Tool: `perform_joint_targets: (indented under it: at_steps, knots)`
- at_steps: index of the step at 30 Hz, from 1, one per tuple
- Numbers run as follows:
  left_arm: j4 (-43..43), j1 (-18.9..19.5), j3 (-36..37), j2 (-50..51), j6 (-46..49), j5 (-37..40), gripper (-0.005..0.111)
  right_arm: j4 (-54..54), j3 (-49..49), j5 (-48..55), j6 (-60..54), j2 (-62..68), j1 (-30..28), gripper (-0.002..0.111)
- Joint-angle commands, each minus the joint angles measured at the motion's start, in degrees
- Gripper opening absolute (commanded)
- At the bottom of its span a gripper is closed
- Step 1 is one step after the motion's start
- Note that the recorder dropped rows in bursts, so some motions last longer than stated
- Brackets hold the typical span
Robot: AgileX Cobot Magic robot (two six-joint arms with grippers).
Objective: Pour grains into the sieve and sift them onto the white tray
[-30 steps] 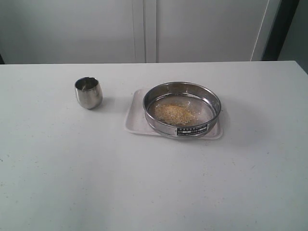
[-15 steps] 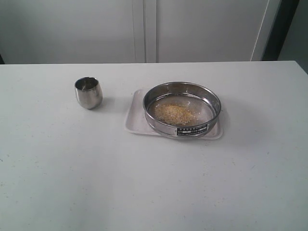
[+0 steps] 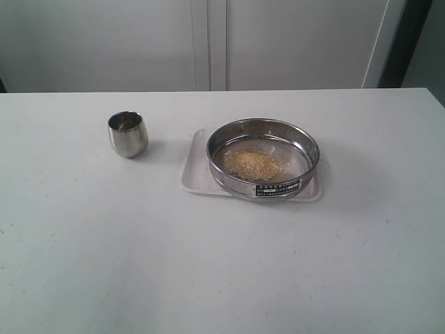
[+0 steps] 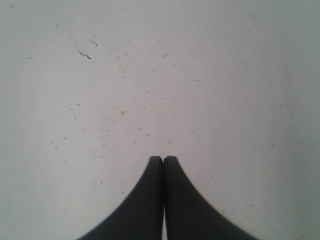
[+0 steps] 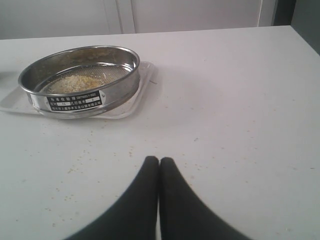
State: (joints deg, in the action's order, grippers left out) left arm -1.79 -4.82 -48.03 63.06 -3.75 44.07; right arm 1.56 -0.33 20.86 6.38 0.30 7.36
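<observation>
We see the sieve (image 3: pixel 263 158) holding the grains (image 3: pixel 254 164), sitting on the white tray (image 3: pixel 192 171) on a pale, speckled desk (image 3: pixel 208 264) before white wall panels (image 3: pixel 292 42). Our left pincer (image 4: pixel 163 159) and right pincer (image 5: pixel 159 160) are closed, empty.

Most of the flat white rectangular plastic tray (image 3: pixel 192 170) is being hidden under the wide round stainless-steel sieve (image 3: pixel 233 182). The print on the sieve's black-and-white label (image 3: pixel 277 188) is being rendered too small to read. The black left hand (image 4: pixel 163 161) and right hand (image 5: pixel 159 161) are being cut off at their bases by the wrist views' edges.
</observation>
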Motion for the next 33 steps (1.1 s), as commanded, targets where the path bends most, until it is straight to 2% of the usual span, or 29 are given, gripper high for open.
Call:
perform_joint_targets:
  at_steps: [1,14,24,33]
  knots:
    - [-0.65,0.09,0.24,-0.44,0.13,0.32,0.0,-0.09,0.33,-1.54,-0.12,-0.3,0.17,0.0]
    - [-0.65,0.09,0.24,-0.44,0.13,0.32,0.0,-0.09,0.33,-30.3,-0.12,-0.3,0.17,0.0]
    - [-0.65,0.09,0.24,-0.44,0.13,0.32,0.0,-0.09,0.33,-38.03,-0.12,-0.3,0.17,0.0]
    - [-0.65,0.09,0.24,-0.44,0.13,0.32,0.0,-0.09,-0.29,-37.36,-1.7,-0.3,0.17,0.0]
